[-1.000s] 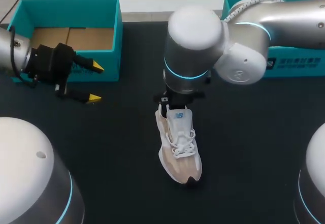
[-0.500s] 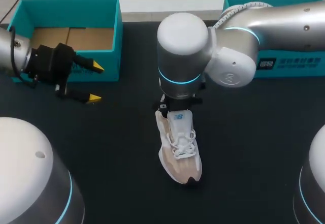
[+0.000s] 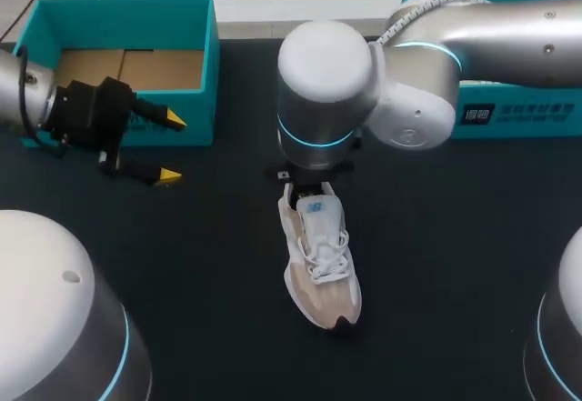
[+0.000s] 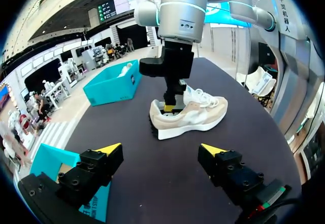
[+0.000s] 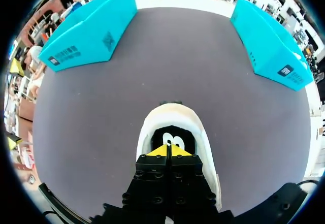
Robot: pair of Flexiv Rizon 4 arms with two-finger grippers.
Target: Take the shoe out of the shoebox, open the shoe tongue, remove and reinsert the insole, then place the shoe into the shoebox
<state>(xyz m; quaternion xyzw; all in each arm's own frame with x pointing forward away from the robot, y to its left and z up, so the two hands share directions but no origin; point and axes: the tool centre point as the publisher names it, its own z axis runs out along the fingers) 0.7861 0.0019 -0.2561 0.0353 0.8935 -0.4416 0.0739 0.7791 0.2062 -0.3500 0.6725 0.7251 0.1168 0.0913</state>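
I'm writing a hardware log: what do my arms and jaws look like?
The left arm and right arm are silver-grey with rounded white joint caps and glowing cyan rings. Their jaws are black, blocky, yellow-tipped. A pale braided cable runs along the right arm.

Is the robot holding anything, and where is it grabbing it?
Left gripper: open, holding nothing. Right gripper: tips shut in the heel opening of the shoe; whether they pinch the insole cannot be told.

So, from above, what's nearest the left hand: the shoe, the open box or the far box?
1. Open box, right behind the left hand.
2. Shoe, mid-table.
3. Far box, right side.
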